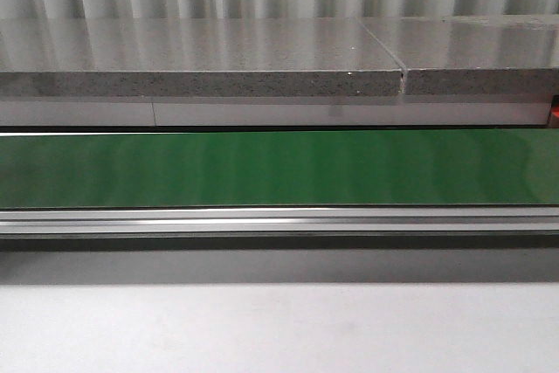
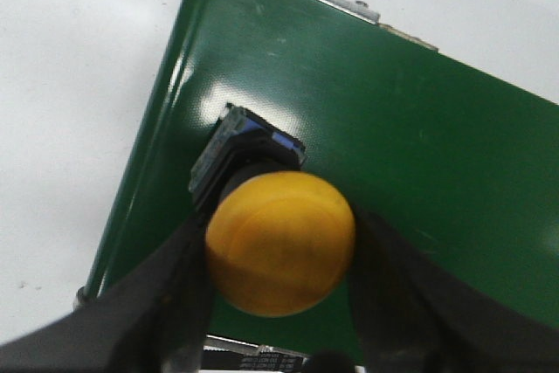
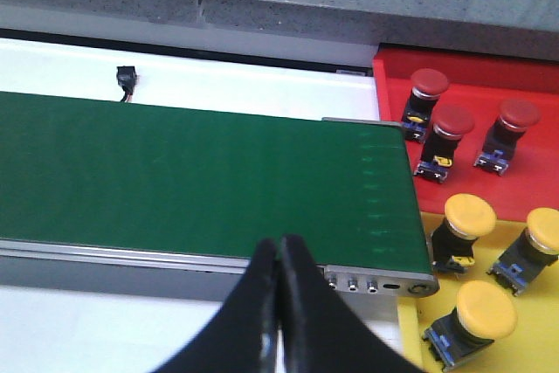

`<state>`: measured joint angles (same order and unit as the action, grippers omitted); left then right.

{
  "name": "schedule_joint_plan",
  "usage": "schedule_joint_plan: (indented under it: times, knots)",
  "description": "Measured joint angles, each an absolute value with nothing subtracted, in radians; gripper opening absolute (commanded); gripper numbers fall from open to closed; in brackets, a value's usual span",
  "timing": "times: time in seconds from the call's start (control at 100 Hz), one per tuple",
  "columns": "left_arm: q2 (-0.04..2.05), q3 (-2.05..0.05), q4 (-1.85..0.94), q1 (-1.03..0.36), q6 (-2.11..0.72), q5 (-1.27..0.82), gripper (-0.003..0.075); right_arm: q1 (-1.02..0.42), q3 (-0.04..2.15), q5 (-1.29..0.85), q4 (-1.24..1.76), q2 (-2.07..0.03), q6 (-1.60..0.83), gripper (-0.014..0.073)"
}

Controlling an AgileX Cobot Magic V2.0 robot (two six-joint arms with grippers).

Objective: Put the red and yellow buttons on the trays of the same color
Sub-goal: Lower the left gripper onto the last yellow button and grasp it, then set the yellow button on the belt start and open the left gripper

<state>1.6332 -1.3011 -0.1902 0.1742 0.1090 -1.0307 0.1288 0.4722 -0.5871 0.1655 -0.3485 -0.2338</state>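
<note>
Green conveyor belt (image 1: 279,168), grey stone ledge (image 1: 201,58)

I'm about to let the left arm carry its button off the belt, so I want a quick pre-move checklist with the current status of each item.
1. Left gripper shut on the yellow button: ok, fingers flank its cap on both sides.
2. Button lifted off the green belt: cannot tell.
3. Yellow tray has room: ok, three yellow buttons on it with bare space.
4. Red tray holds only red buttons: ok, three visible.
5. Right gripper out of the way: ok, shut and empty, beside the belt's near edge.
6. Belt stretch in the front view free of other buttons: ok.
</note>
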Motion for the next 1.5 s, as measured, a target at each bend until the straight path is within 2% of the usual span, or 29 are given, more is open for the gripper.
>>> schedule_joint_plan:
  times: [0.11,0.26,0.31,0.58,0.87,1.3,1.5]
  knots:
    - [1.633,-1.301,-0.190,0.174,0.109,-1.031,0.0302,0.129,0.472,-0.587,0.165,-0.349,-0.234,-0.0071]
    - [1.633,-1.301,-0.190,0.174,0.109,-1.031,0.0495,0.129,0.472,-0.587,0.165,-0.349,-0.234,-0.0071]
    - [1.633,-1.301,-0.190,0.174,0.109,-1.031,0.0514,0.129,0.472,-0.587,0.165,-0.349,-0.234,-0.0071]
    - [1.633,-1.306,-0.194,0.174,0.109,-1.026,0.0515,0.129,0.472,-0.587,0.165,-0.349,-0.234,-0.0071]
    - [1.633,-1.427,-0.245,0.185,0.109,-1.006,0.0512,0.129,0.472,-0.587,0.165,-0.349,-0.234,-0.0071]
    - [1.700,-1.453,-0.211,0.386,0.109,-1.050,0.0512,0.129,0.472,-0.587,0.165,-0.349,-0.234,-0.0071]
    - [1.775,-1.453,-0.168,0.412,0.109,-1.053,0.0512,0.129,0.472,-0.587,0.165,-0.349,-0.234,-0.0071]
